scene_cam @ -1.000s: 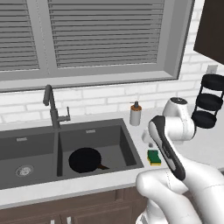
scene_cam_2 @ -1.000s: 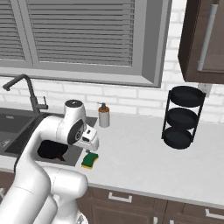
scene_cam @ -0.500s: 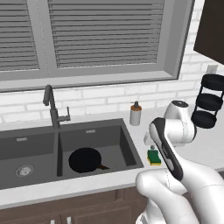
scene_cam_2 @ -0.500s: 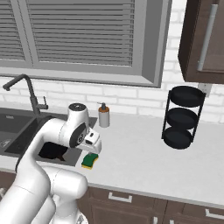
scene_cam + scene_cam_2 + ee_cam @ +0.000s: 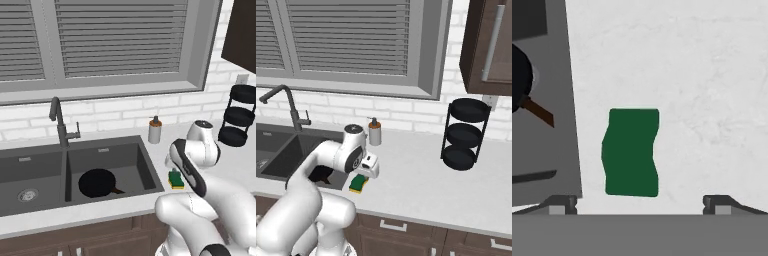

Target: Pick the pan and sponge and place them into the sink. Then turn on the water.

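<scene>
Right now the pincer (image 5: 640,202) is standing wide open and gripping nothing, its two tips (image 5: 562,204) showing at the 7 and 5 o'clock corners of the hand view with the sponge (image 5: 631,152) lying between and beyond them, green face up, untouched on the pale counter (image 5: 702,100). From the right base view the hand is hanging just above the sponge (image 5: 359,183), which is sitting on the counter (image 5: 421,185) close beside the sink's (image 5: 286,150) right rim, between 6 and 7 o'clock from the soap bottle (image 5: 374,132).

In the left base view the sponge (image 5: 175,179) is showing its yellow layer under the green top, partly covered by the arm, just off the basin's right edge. The pan (image 5: 97,183) is lying flat in the right basin of the sink (image 5: 145,165), its handle pointing toward 4 o'clock. The faucet (image 5: 60,122) is standing at the back rim between the two basins, at 11 o'clock from the pan. A black three-tier rack (image 5: 239,116) is standing well apart on the counter at 2 o'clock from the sponge.
</scene>
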You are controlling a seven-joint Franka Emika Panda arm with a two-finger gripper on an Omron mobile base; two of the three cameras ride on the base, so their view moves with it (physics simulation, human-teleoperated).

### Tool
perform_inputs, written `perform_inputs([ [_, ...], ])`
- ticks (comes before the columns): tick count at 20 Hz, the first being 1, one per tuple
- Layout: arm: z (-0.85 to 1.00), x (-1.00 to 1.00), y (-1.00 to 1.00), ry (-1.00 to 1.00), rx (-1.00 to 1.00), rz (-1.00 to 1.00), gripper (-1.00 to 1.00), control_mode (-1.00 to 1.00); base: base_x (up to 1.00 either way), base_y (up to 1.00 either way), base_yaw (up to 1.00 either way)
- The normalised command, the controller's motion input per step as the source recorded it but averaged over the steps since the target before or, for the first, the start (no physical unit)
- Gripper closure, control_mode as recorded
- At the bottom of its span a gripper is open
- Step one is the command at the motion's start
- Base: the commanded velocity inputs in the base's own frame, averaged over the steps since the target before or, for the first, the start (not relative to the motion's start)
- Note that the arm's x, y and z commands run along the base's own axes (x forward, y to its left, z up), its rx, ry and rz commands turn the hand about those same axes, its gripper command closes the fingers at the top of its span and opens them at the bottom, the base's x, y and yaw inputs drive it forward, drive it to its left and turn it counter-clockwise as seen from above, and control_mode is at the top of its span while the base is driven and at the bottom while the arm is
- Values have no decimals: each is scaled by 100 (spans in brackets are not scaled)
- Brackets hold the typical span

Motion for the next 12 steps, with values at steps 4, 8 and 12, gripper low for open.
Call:
perform_inputs([
  [4,-32,17,0,11,0,0,-100,-100,0,0,0],
  [8,-25,0,1,5,0,0,-100,-100,0,0,0],
  [12,-22,2,1,3,0,0,-100,-100,0,0,0],
])
